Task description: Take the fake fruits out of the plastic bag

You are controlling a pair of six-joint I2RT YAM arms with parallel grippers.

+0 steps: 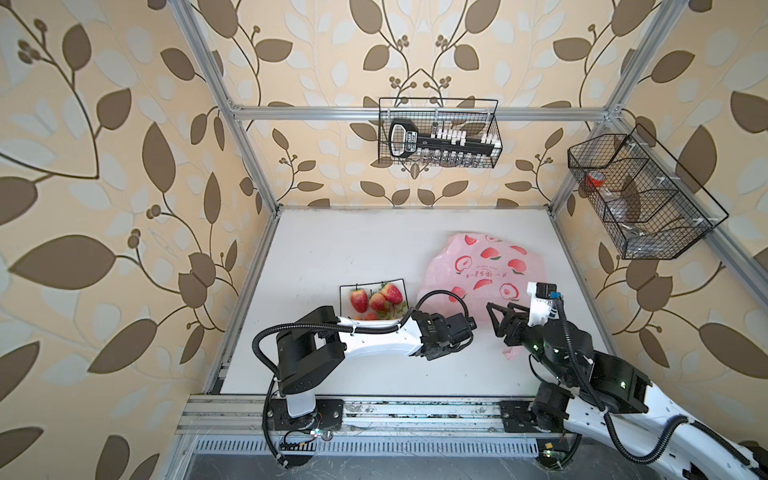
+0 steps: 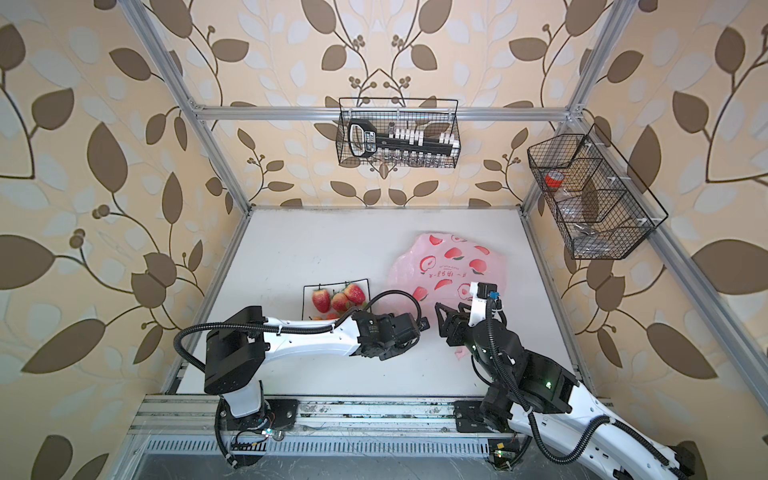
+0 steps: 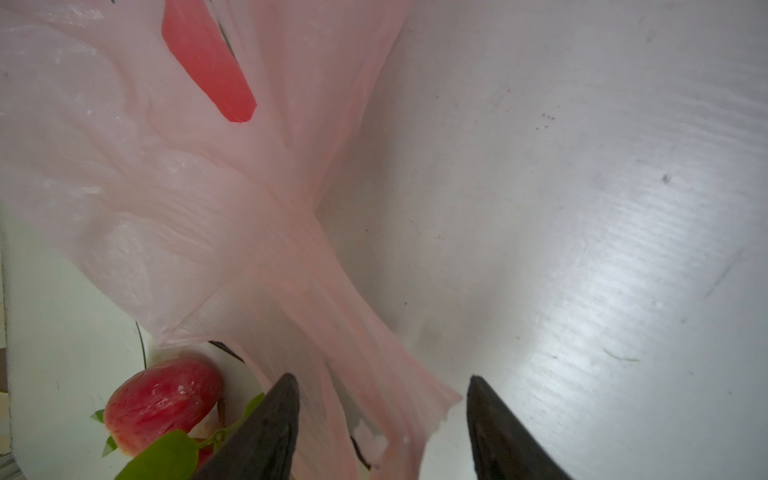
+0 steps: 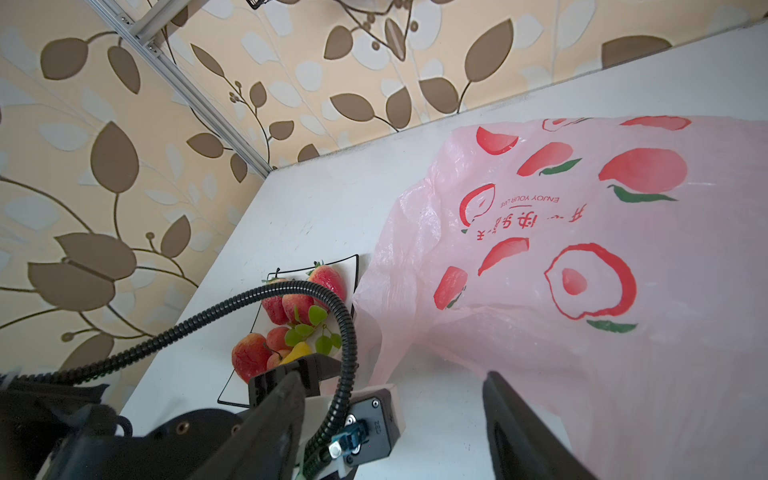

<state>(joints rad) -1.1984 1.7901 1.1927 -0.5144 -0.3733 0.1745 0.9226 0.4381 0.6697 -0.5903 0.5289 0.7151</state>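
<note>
While left pincer stands apart astride a handle of the plastic bag, right pincer apart and empty, fake fruits on square plate.

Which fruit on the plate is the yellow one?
The pear. It alone is yellow; the other fruits on the plate, like the strawberries, are red. It lies at the plate's end nearest the robot.
</note>
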